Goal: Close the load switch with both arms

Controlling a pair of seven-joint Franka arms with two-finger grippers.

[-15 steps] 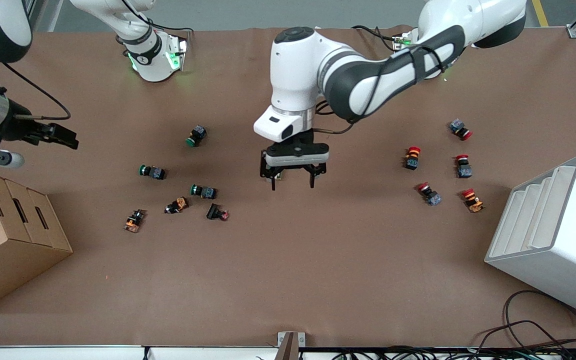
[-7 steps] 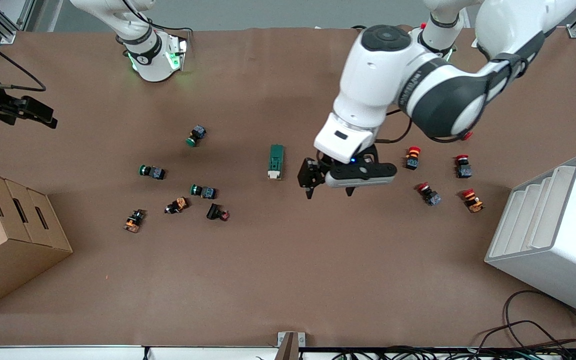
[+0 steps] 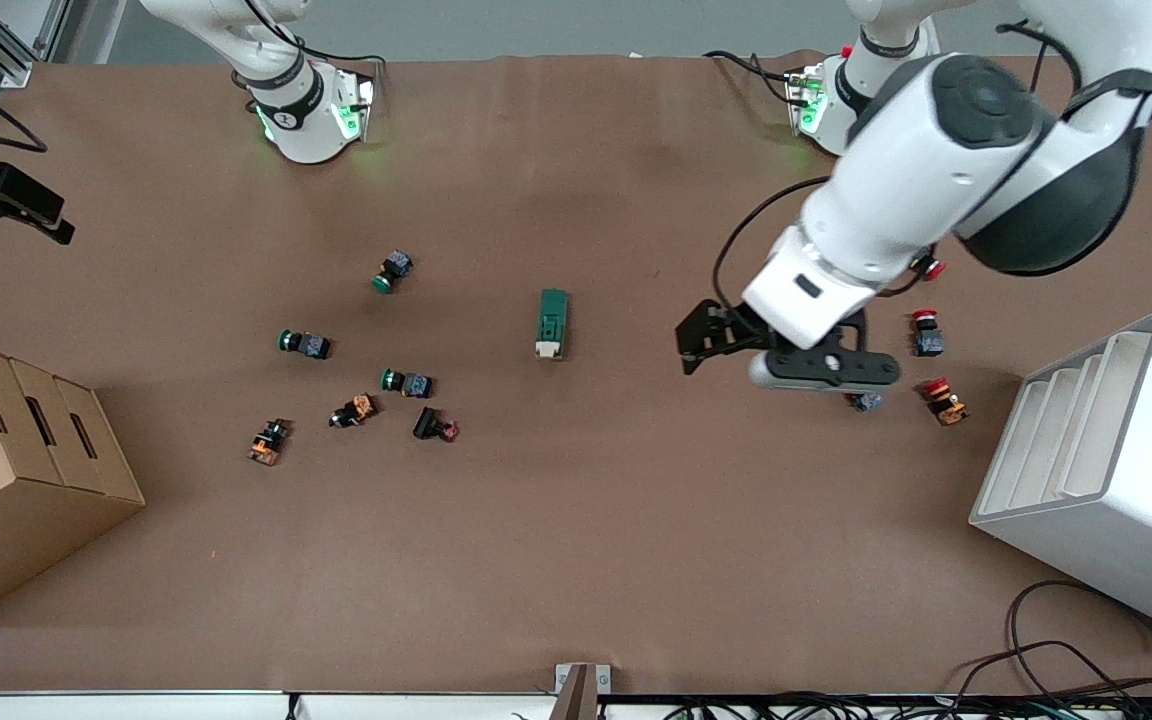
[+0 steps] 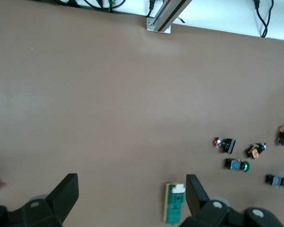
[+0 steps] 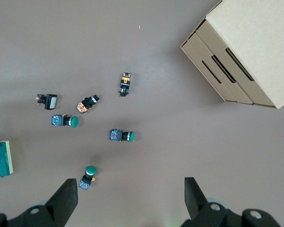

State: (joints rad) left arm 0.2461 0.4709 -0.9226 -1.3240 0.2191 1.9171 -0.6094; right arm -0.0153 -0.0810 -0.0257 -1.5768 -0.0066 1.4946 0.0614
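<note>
The load switch is a dark-green block with a white toggle at its end nearer the front camera. It lies alone on the brown mat near the table's middle. It also shows in the left wrist view and the right wrist view. My left gripper is up in the air over bare mat between the switch and the red buttons. In its own wrist view the left gripper is open and empty. My right gripper is at the right arm's end of the table. In its own view the right gripper is open and empty.
Green push buttons and orange ones lie toward the right arm's end. Red buttons lie under the left arm. A cardboard box and a white rack stand at the two ends.
My left gripper rose off the load switch and swung toward the left arm's end, leaving the switch on the mat. My right gripper drew back toward the right arm's end.
</note>
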